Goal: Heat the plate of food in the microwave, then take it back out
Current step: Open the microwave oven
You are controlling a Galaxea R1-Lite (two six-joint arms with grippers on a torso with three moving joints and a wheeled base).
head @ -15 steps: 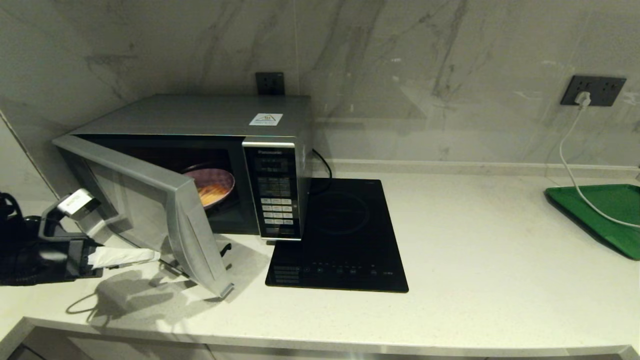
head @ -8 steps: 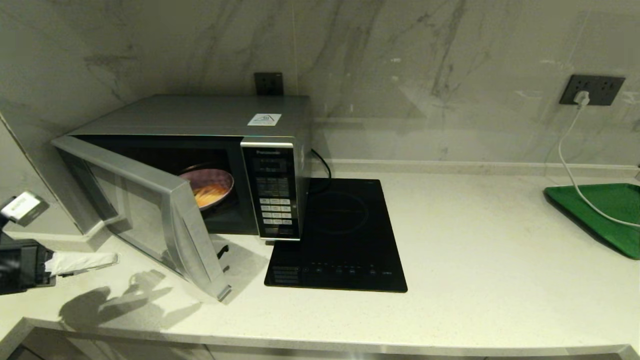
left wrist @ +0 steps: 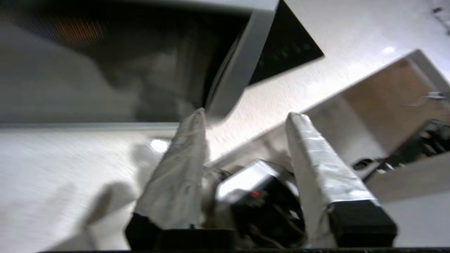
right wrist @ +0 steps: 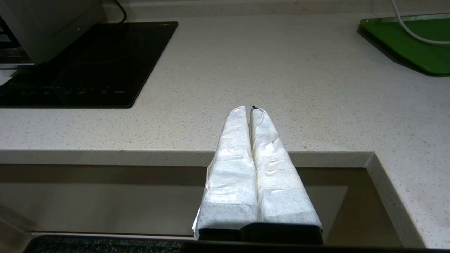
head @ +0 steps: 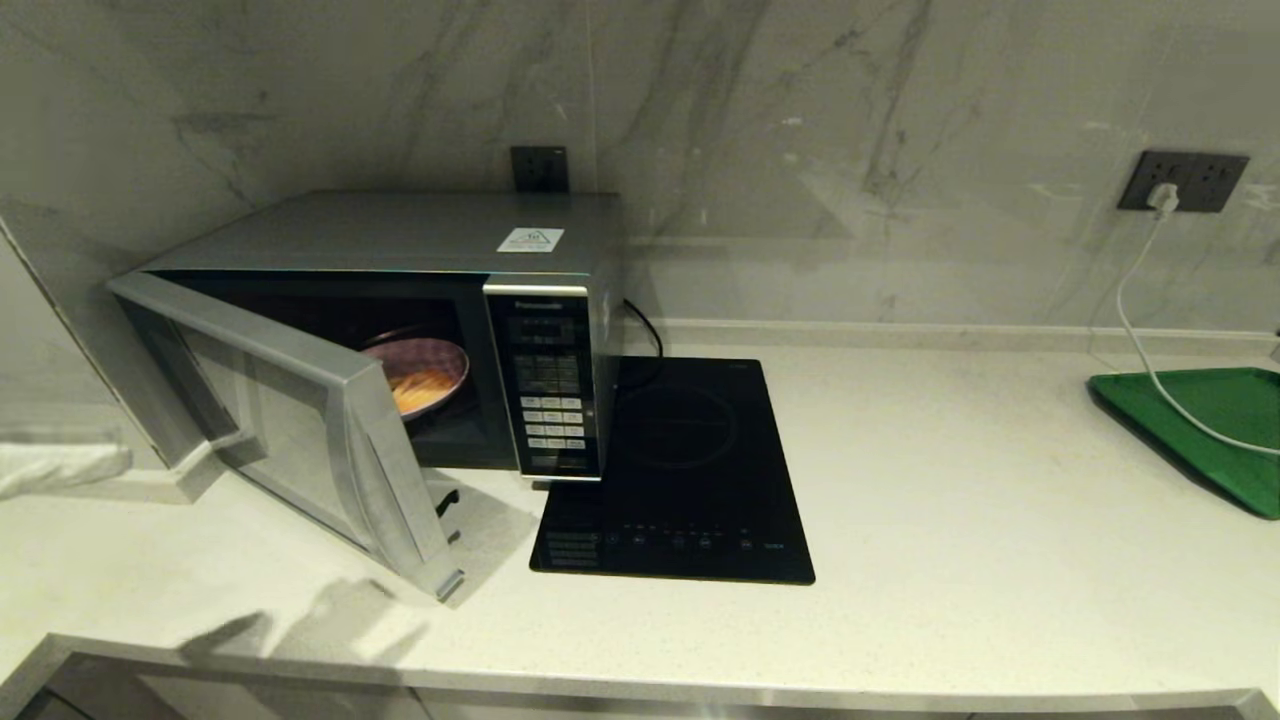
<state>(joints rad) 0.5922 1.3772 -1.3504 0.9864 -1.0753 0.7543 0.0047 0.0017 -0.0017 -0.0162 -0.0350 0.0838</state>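
The silver microwave (head: 400, 235) stands at the back left of the counter, and its door (head: 300, 400) is swung about halfway open. Inside sits the lilac plate of food (head: 425, 372) with orange-yellow sticks on it. My left gripper (left wrist: 246, 115) is open and empty, out to the left of the door and clear of it. In the head view only one blurred white finger (head: 55, 465) shows at the left edge. The door's silver edge (left wrist: 242, 63) lies beyond the fingertips. My right gripper (right wrist: 250, 108) is shut on nothing, low in front of the counter's front edge.
A black induction hob (head: 680, 470) lies just right of the microwave. A green tray (head: 1210, 430) sits at the far right, with a white cable (head: 1140, 300) running across it from a wall socket (head: 1185, 180).
My left arm has drawn back to the left, away from the microwave door, and has almost left the head view. The door has stayed where it was.
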